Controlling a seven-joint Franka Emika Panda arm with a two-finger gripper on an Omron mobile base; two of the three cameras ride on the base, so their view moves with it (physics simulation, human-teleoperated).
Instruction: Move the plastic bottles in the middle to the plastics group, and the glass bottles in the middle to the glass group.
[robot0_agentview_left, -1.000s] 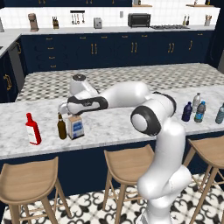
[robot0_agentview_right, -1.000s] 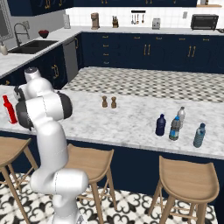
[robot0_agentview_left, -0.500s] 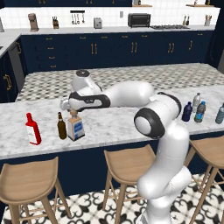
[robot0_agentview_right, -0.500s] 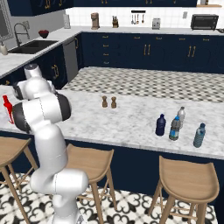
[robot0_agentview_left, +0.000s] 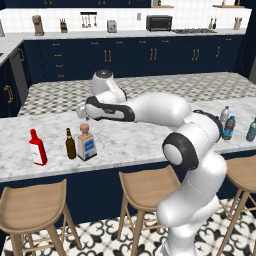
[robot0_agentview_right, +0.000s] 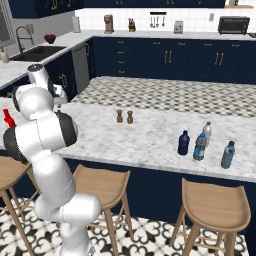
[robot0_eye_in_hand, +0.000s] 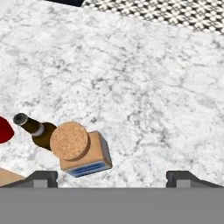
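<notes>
My views are evenly and softly lit, bright with no single lamp showing; the marble counter (robot0_agentview_left: 125, 142) carries only faint, short shadows beside the cork-stoppered bottle (robot0_agentview_left: 86, 142) and the brown beer bottle (robot0_agentview_left: 70, 144); my white arm shows mild sheen, no harsh glare; both base views look slightly soft and pixelled, far cabinets blurring a little; from my hand the marble looks smeared, the cork (robot0_eye_in_hand: 70, 141) fairly crisp; no bending at the edges.
</notes>
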